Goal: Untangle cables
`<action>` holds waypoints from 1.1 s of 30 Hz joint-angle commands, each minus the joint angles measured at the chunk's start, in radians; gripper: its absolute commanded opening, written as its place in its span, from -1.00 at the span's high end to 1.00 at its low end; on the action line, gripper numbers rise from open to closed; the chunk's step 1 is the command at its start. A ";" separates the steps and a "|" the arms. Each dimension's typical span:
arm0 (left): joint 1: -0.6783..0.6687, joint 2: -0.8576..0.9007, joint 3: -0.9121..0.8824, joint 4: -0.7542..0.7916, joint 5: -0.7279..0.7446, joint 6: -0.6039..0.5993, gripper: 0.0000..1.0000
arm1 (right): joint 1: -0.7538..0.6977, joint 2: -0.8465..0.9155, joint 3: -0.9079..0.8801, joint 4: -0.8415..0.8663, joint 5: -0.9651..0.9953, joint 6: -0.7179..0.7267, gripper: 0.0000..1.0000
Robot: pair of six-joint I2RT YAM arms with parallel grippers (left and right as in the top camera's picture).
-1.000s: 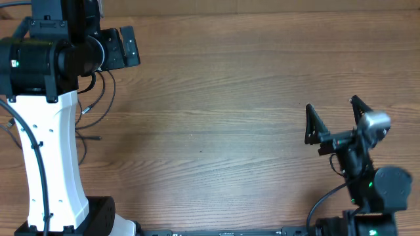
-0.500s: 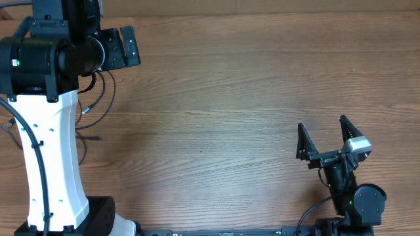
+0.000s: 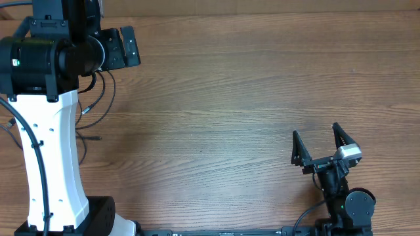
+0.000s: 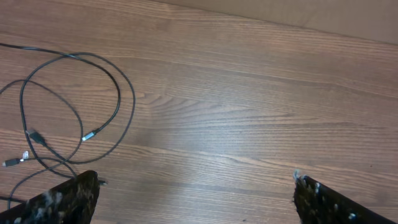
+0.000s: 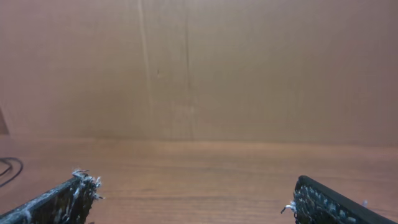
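Wood bench (image 3: 230, 98), mid-brown, with the grain running left to right in overhead. Small dark speck (image 3: 201, 152) on the surface near the middle, too small to identify. Darker streaks and wavy swirls in the grain, clearest in the left wrist view. Same view: a paler tan band (image 4: 348, 18) along the top right, meeting the bench at a slanted line; cannot tell what it is. Right wrist view: an upright brown panel (image 5: 261, 62) rises behind the bench's far edge and fills the upper half. It has faint vertical creases (image 5: 186, 62) and one tiny dark spot (image 5: 158, 73). The panel is slightly blurred.
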 commanded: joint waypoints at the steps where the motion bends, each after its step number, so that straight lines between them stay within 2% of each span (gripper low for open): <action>1: -0.002 0.005 0.003 0.002 -0.004 0.020 -0.99 | 0.012 -0.014 -0.011 -0.029 -0.026 0.007 -1.00; 4: -0.002 0.005 0.003 0.002 -0.004 0.020 -0.99 | 0.018 -0.014 -0.011 -0.134 -0.058 0.007 -0.99; 33: -0.005 -0.010 -0.003 0.003 -0.011 0.020 -0.99 | 0.018 -0.014 -0.010 -0.134 -0.058 0.006 -1.00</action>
